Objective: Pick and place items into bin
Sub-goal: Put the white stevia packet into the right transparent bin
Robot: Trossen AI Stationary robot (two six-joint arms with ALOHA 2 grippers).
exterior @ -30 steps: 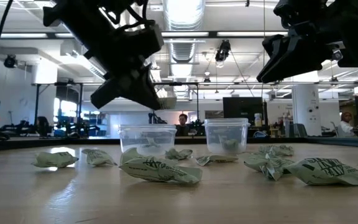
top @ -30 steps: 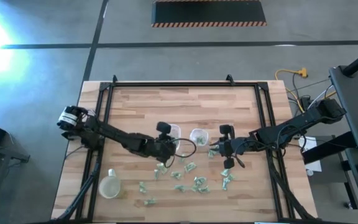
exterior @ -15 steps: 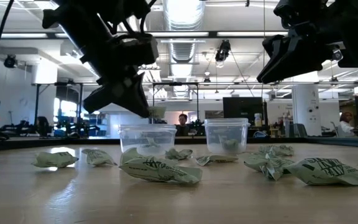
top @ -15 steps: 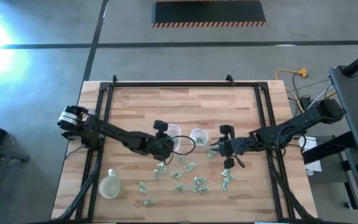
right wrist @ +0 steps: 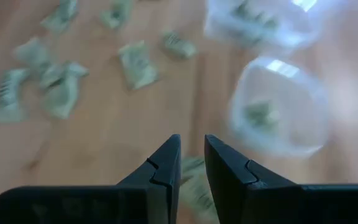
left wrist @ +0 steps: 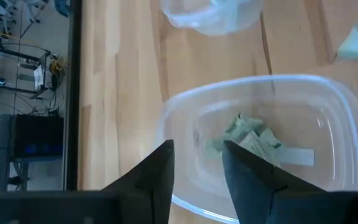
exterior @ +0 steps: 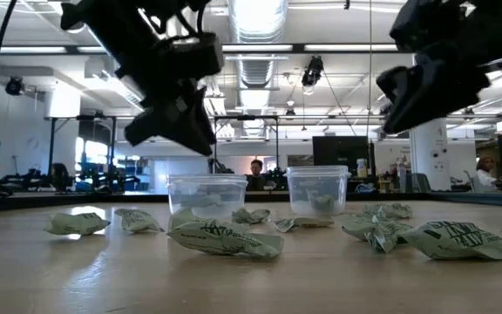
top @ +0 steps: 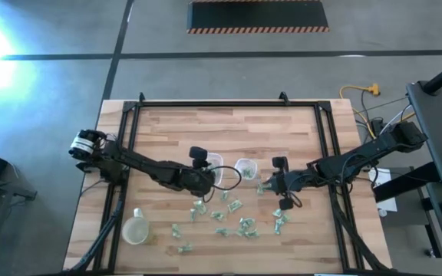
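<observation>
So far:
Left claw [left wrist: 196, 163]: fingers apart over the left tub [left wrist: 328, 124], nothing held, at least 2 packets inside.
Right claw [right wrist: 191, 158]: narrow gap, empty, above loose packets [top: 232, 218].
Done: few binned in 2 tubs.
Left: most packets.
Nearby: right tub [top: 245, 167], a cup [top: 135, 228]; nothing blocks.

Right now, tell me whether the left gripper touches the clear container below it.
Apart. The low view shows the left gripper hanging above the clear container, with background visible between them.
</observation>
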